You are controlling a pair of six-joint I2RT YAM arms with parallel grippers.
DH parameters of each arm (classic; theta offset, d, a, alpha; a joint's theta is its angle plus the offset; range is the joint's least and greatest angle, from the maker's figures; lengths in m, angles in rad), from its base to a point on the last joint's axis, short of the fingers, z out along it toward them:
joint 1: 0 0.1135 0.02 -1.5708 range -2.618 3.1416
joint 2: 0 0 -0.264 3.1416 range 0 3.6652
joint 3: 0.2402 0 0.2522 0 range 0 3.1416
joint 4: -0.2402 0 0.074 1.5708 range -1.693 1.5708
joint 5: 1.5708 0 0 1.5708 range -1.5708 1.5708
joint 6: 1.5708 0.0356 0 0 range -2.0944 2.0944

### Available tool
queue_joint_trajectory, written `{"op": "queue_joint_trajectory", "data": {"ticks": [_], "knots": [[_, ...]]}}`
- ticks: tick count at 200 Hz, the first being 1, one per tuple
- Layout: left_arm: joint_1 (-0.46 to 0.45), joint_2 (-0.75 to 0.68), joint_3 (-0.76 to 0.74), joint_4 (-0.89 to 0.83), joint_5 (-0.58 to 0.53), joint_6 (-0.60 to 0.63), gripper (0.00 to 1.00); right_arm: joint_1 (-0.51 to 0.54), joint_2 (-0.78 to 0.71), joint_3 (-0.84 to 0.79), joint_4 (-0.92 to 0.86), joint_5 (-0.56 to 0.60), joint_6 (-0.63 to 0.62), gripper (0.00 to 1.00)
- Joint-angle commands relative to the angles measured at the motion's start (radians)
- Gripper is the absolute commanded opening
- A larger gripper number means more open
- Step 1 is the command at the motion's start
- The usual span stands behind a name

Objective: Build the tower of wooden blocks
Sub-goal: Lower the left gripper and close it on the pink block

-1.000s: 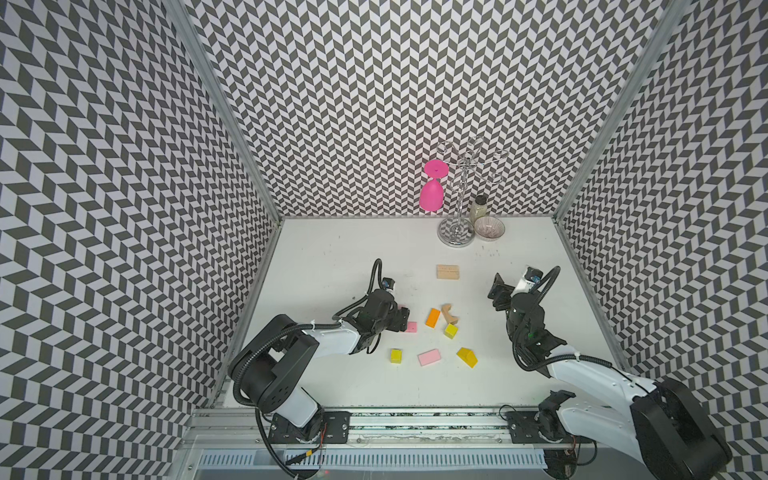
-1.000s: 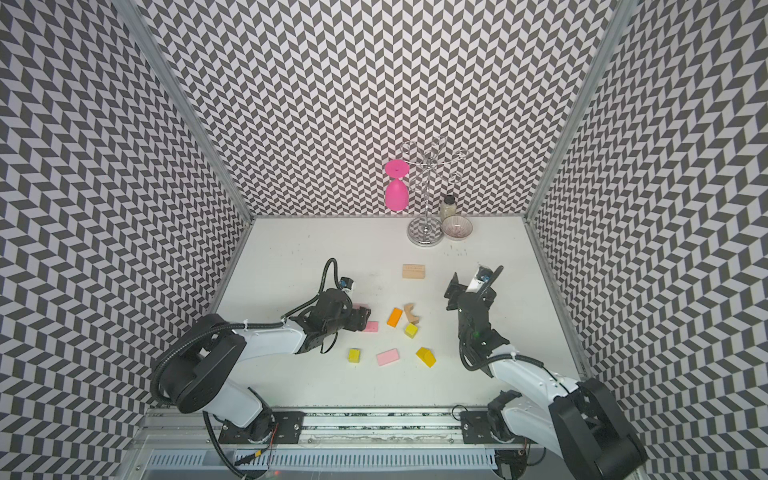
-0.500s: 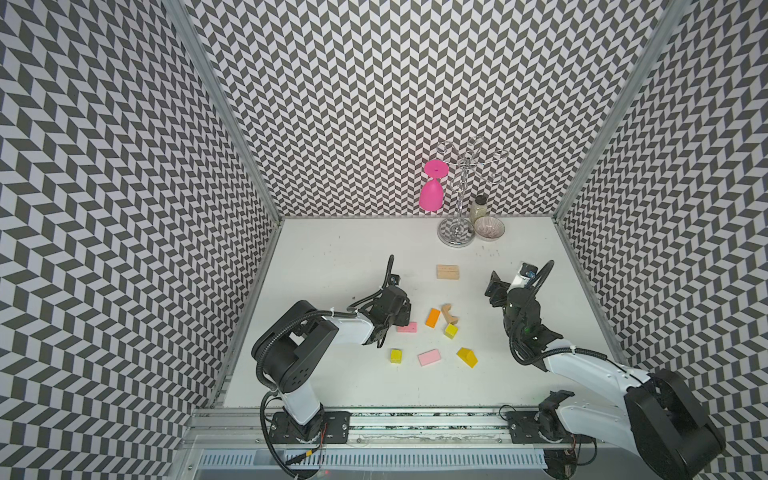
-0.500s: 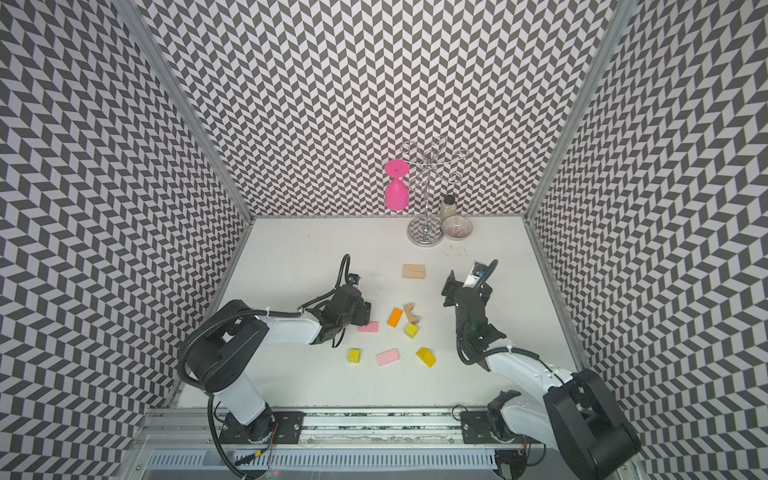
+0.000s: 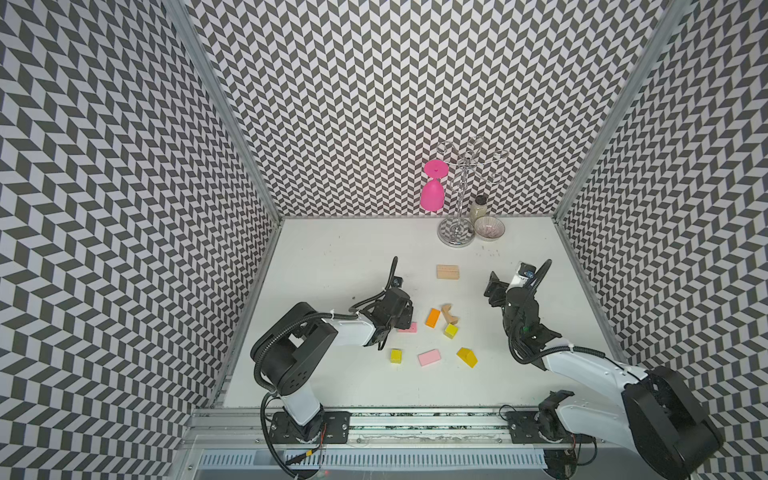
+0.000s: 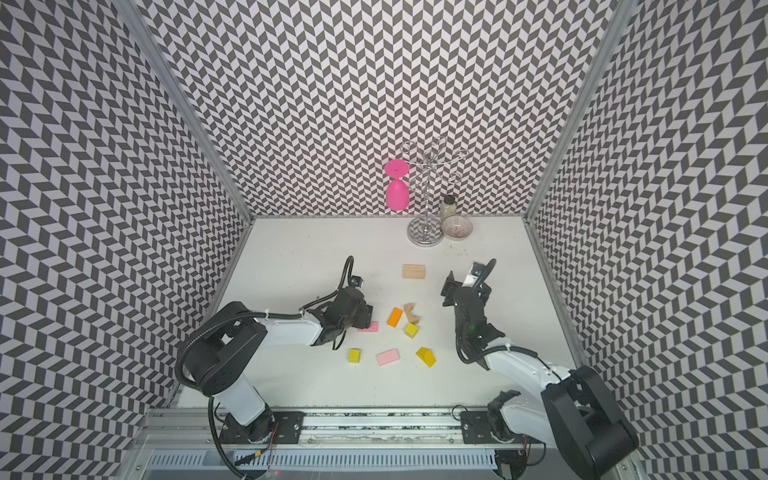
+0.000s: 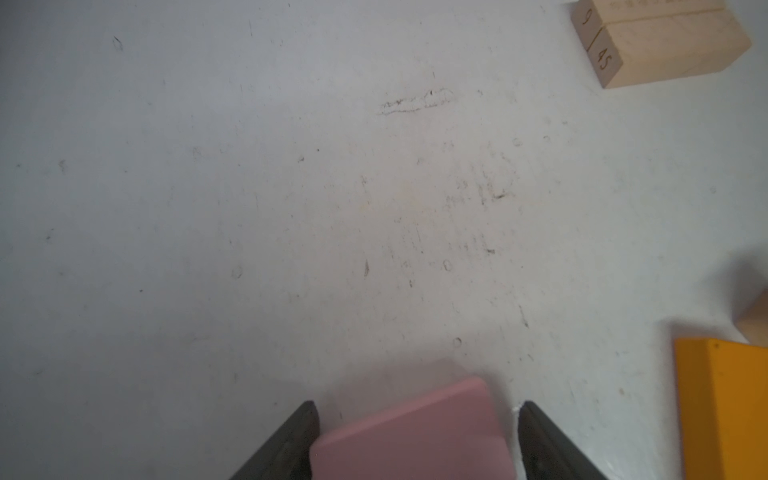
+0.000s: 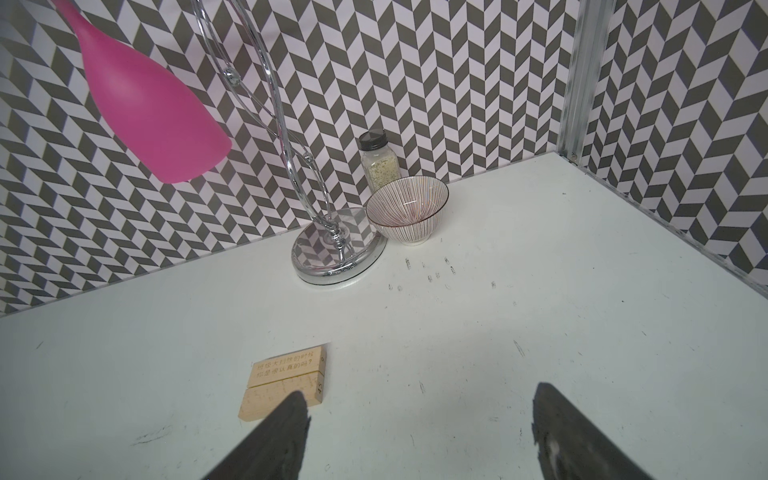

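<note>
Left gripper point(image 7: 417, 403) spread astride skewed pink bar point(image 7: 411, 436), unclamped: square jaws, close gently. Right gripper point(image 8: 419, 390) spread, empty.

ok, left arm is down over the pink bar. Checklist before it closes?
1. Target: the pink bar lies between the jaws of the left end effector: ok.
2. Alignment: not ok. The bar sits skewed to the jaws, with a visible gap on one side only.
3. Neighbours: ok. The orange bar lies apart from the grip.
4. Base: ok. The two tan bars lie side by side with nothing on them.
5. Other arm: ok. The right end effector is open and empty, off to the side of the tan bars.
6. Grip depth on the bar: cannot tell.
</note>
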Motion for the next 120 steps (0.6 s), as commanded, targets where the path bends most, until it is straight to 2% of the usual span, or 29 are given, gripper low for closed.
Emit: {"op": "queue_joint_trajectory", "data": {"ticks": [1,49,98,120], "knots": [[-0.009,-0.033,-0.016,-0.038,-0.001,-0.02,0.77,-0.001,0.007,0.028,0.02,-0.001,-0.008,0.83],[-0.013,-0.035,-0.013,-0.072,-0.035,-0.029,0.79,-0.001,0.006,0.028,0.02,-0.006,-0.012,0.83],[-0.015,-0.015,0.01,-0.098,-0.035,-0.078,0.66,-0.001,0.009,0.029,0.02,-0.01,-0.013,0.83],[-0.017,-0.013,0.018,-0.106,-0.032,-0.083,0.63,-0.001,0.011,0.031,0.019,-0.012,-0.013,0.83]]}}
